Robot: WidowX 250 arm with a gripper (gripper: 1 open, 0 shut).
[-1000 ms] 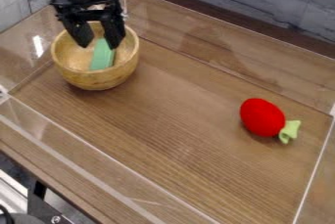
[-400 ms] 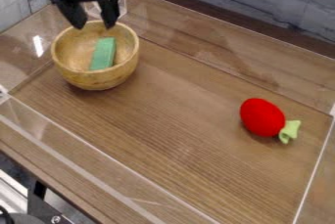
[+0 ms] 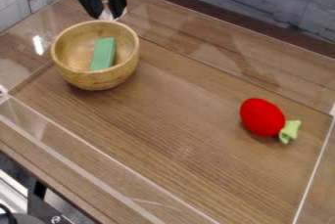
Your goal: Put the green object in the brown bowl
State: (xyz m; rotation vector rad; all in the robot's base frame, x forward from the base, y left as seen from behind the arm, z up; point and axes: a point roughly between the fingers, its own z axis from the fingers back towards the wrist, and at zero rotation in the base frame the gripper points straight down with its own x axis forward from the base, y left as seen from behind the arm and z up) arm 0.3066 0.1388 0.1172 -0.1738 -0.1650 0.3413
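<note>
The brown bowl (image 3: 96, 75) stands at the left of the wooden table. Inside it lies the green object (image 3: 104, 54), a flat light-green bar leaning along the bowl's floor. My gripper (image 3: 101, 9) hangs above and just behind the bowl's far rim, well apart from the bar. Its dark fingers (image 3: 118, 8) point down with a gap between them and nothing in it, so it is open.
A red strawberry-like toy (image 3: 263, 117) with a small green stem lies at the right of the table. Clear plastic walls (image 3: 157, 184) run around the table's edges. A grey mottled surface stands behind.
The gripper has risen out of the bowl and drawn back toward the far edge. The green bar has stayed in the bowl.
</note>
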